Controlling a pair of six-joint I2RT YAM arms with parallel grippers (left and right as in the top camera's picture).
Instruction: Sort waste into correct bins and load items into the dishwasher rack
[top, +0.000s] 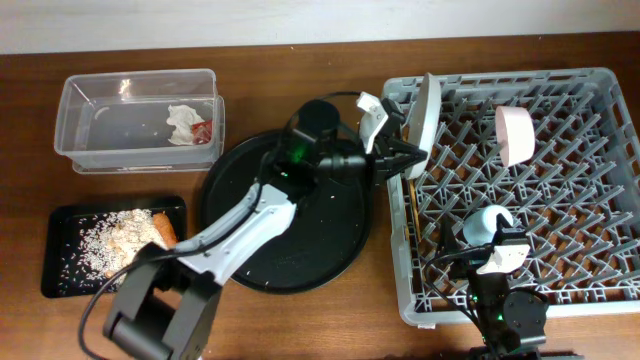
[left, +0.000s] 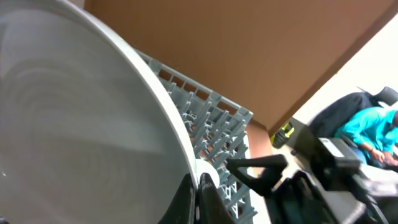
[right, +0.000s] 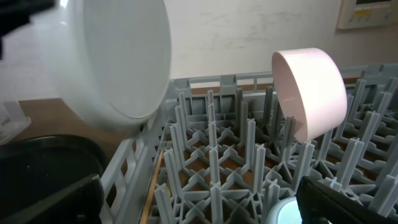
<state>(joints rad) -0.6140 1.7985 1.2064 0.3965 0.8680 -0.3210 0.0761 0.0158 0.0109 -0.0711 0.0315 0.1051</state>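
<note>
The step in hand is loading the dishwasher rack (top: 520, 78), which fills the right side of the table. The left gripper (top: 398, 158) reaches over the large round black tray (top: 320, 240) to the rack's left rim. In the left wrist view its jaws are clamped on the rim of the white bowl (top: 426, 105). The bowl stands on edge, its lower rim at the pegs just inside the rack's far-left corner.

The right gripper (top: 488, 243) hovers at the rack's near side with its jaws spread wide and holding nothing. The light-blue cup (top: 487, 220) sits among the pegs directly below it. The pale shallow dish (top: 512, 135) stands on edge toward the far side of the rack. A thin brownish line along the rack's left wall is probably the chopsticks (top: 413, 205), though it is too fine to be sure.

The waste looks sorted. The napkin (top: 182, 120) and red wrapper (top: 203, 131) lie in the clear tub (top: 80, 90) at the far-left corner. The carrot piece (top: 164, 229) and food scraps (top: 110, 240) lie in the black tray (top: 60, 275) near the left edge.

Next, I judge, the bowl must settle between 2 peg rows so it stays upright. Only then should the left jaws part and draw back without dragging the rim.
</note>
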